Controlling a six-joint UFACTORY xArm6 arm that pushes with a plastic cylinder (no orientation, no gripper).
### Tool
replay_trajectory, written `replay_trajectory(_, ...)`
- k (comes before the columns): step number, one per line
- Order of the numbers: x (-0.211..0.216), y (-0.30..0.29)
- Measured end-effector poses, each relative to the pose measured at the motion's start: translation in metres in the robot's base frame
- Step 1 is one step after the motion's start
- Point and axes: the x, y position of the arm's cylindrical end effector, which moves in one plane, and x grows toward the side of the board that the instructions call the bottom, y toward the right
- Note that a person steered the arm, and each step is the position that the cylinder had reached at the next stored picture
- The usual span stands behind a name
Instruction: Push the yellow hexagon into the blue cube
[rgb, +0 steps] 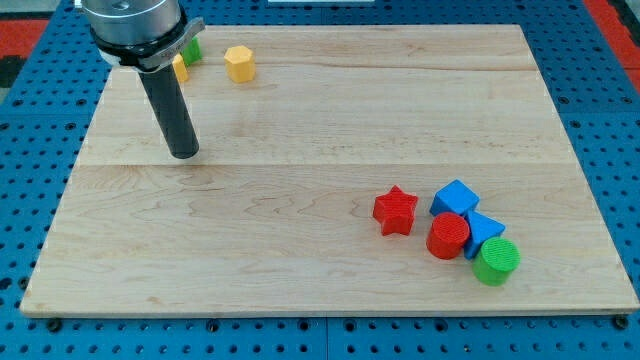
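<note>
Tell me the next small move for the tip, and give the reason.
Probably slide my tip toward the view's top, around to the upper-left side of the yellow hexagon. The tip now stands below and left of the hexagon, apart from it, while the blue cube lies far toward the view's lower right, so a push must start from the hexagon's far side.

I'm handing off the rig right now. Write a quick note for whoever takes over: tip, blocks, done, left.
My tip rests on the board at the view's upper left, touching no block.
The yellow hexagon sits near the top edge, up and to the right of the tip.
The blue cube is at the lower right, clustered with a red star, red cylinder, second blue block and green cylinder.
Done: no contact.
Left: push the hexagon across to the cube.
</note>
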Motion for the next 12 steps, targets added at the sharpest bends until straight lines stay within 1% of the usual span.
replay_trajectory(2, -0.001, 0.000)
replay_trajectory(3, -0.027, 0.015)
replay_trajectory(4, -0.074, 0.018)
replay_trajectory(6, -0.155, 0.006)
replay_trajectory(7, -0.170, 0.050)
replay_trajectory(9, -0.088, 0.201)
replay_trajectory(10, -0.095, 0.216)
replay_trajectory(11, -0.025, 0.229)
replay_trajectory(12, 0.009, 0.245)
